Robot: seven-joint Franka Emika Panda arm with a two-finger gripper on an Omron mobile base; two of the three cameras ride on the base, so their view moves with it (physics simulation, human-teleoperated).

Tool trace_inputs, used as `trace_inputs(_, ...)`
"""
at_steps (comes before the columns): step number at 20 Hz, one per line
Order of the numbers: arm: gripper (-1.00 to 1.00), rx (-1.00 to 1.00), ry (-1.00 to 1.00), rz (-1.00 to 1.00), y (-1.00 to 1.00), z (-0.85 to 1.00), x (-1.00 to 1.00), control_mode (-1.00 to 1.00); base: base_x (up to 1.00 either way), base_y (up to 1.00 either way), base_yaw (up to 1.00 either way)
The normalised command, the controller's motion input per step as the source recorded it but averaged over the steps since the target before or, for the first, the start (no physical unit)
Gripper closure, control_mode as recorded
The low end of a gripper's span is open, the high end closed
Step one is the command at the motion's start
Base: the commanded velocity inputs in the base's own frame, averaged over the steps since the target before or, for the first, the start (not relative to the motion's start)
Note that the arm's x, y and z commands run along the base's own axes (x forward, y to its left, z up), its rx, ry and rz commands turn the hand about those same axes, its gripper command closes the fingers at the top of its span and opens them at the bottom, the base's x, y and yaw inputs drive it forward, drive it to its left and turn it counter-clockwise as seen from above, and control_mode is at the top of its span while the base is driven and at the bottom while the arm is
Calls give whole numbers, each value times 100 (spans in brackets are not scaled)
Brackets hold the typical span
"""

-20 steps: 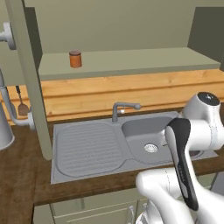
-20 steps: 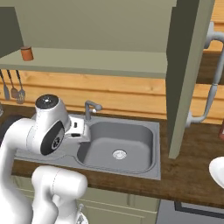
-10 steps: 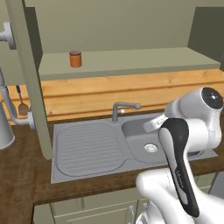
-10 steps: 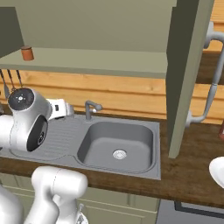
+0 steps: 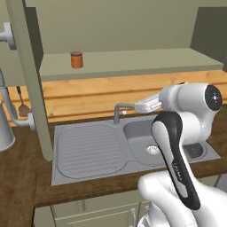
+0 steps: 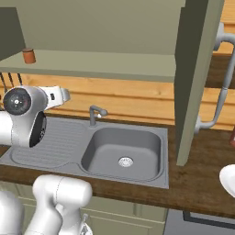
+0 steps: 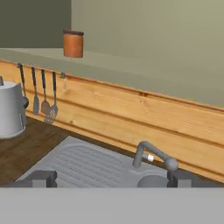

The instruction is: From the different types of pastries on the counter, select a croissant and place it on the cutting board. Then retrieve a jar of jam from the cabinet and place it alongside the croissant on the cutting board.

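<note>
Hanging over the sink (image 5: 150, 142), the gripper (image 7: 111, 178) has its two tips spread far apart with nothing between them. The jam jar (image 5: 76, 60) stands upright on the open cabinet shelf (image 5: 133, 62), well clear of the hand; its label is too small to read. The faucet (image 7: 151, 156) sits just ahead of the fingertips (image 7: 41, 178). Hanging utensils (image 7: 41, 98) and a grey kettle (image 7: 9, 109) are cut off at the left. Since half a second ago the arm's elbow has swung higher and the hand now points toward the shelf.
</note>
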Motion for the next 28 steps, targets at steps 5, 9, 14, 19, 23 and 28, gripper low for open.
trace_inputs(5, -100, 0, -2, 1, 11, 86, 2, -100, 0, 0, 0)
trace_inputs(9, -100, 0, 0, 0, 14, 6, 36, -100, 0, 0, 0)
trace_inputs(14, -100, 0, -1, 3, 9, 11, 22, -100, 0, 0, 0)
trace_inputs(19, -100, 0, -1, 6, 16, 0, 0, -100, 0, 0, 0)
trace_inputs(23, -100, 0, -1, 0, 34, 12, 12, -100, 0, 0, 0)
trace_inputs(28, -100, 1, -11, 0, 31, 12, 22, -100, 0, 0, 0)
